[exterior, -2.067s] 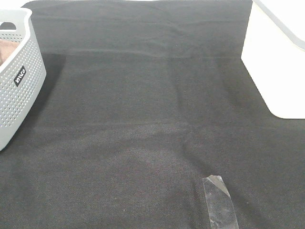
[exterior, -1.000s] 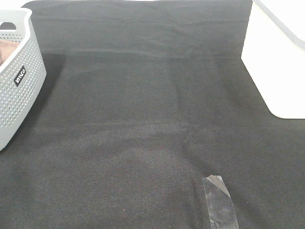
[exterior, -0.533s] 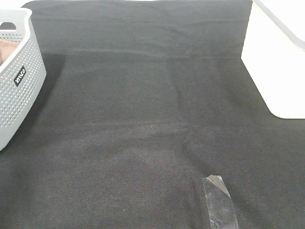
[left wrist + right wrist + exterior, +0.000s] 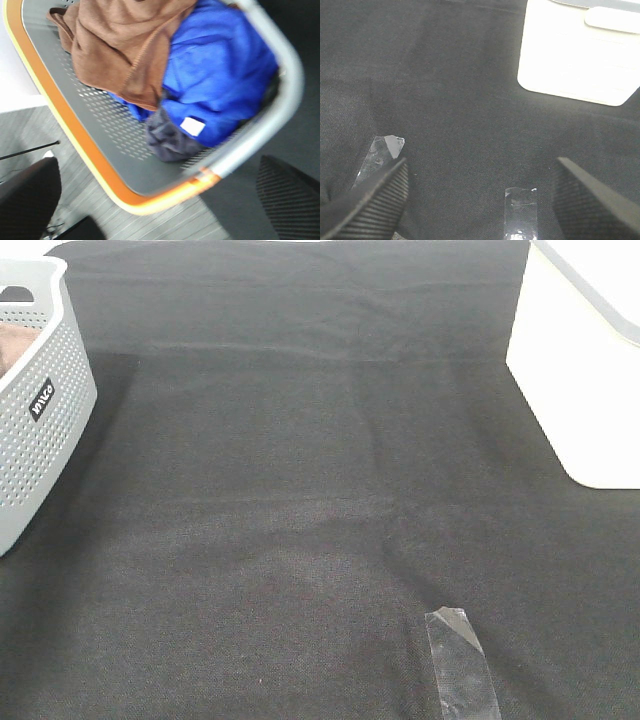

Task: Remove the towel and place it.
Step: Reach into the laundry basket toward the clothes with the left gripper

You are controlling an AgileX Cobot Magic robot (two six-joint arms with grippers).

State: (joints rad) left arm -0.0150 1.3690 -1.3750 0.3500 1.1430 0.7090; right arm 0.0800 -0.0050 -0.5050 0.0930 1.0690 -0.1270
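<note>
The brown plush towel [image 4: 120, 50] lies bunched in the grey perforated basket [image 4: 150, 190], draped partly over a blue cloth [image 4: 220, 75]. In the exterior high view only a sliver of the towel [image 4: 10, 345] shows inside the basket [image 4: 40, 430] at the far left. My left gripper [image 4: 156, 167] is open and empty, hovering above the basket's rim, apart from the towel. My right gripper [image 4: 480, 165] is open and empty above the black table cloth [image 4: 460, 90]. Neither gripper shows in the exterior high view.
A dark grey cloth [image 4: 165, 140] lies under the blue one, with a small white tag [image 4: 192, 126] beside it. A white box [image 4: 580, 370] stands at the right, also seen in the right wrist view [image 4: 575, 55]. Clear tape strips [image 4: 460, 660] [image 4: 382, 152] stick to the black cloth [image 4: 300, 490].
</note>
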